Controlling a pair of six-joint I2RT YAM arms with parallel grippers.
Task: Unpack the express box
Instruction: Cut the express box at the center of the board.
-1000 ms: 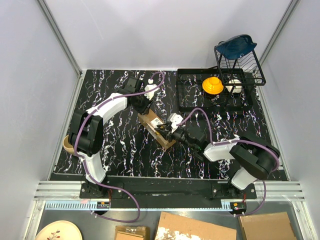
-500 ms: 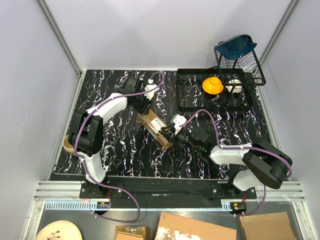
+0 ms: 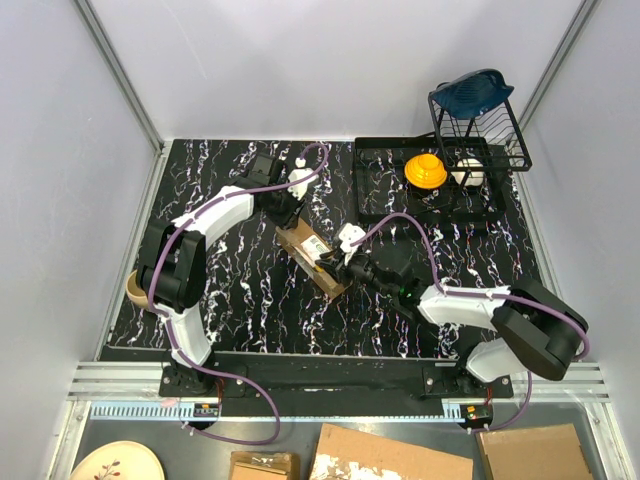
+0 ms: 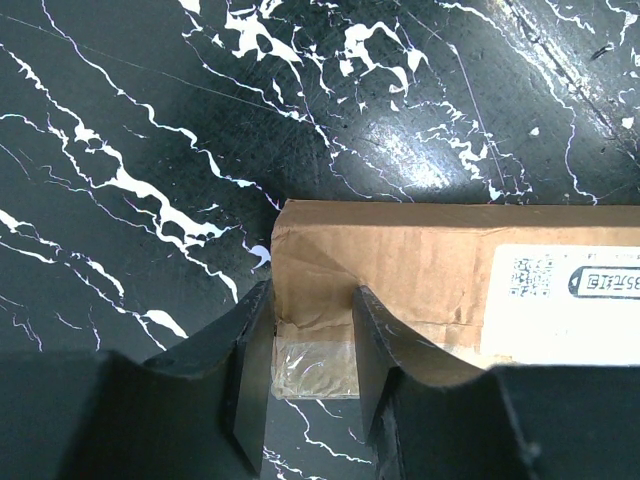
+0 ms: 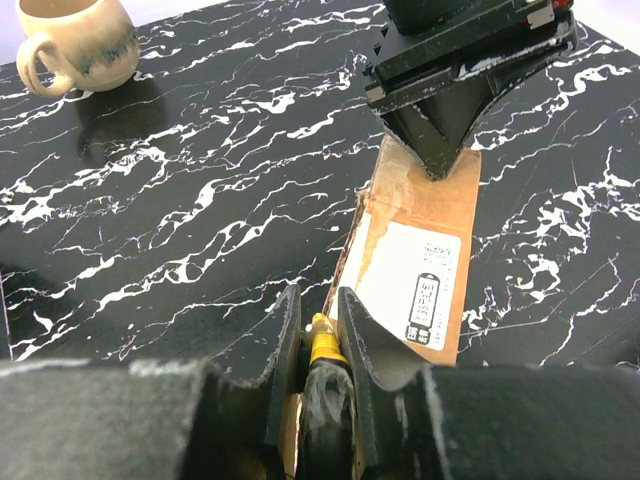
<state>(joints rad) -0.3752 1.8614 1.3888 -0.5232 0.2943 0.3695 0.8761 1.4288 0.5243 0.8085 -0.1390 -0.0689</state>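
The express box, a small brown carton with a white label, lies slantwise mid-table. My left gripper is at its far end. In the left wrist view the box fills the right side, and the left gripper is shut on its taped end corner, one finger outside the edge and the other on top. My right gripper is at the near end. In the right wrist view the right gripper is shut on a yellow-and-black utility knife, its tip at the left long edge of the box.
A cream mug stands at the table's left edge. At the back right is a black tray with a yellow object and a wire rack. Flat cardboard pieces lie below the table's front.
The right arm's elbow has swung out to the right and its forearm has stretched toward the box, with the knife staying at the near end. Left arm and box have not moved.
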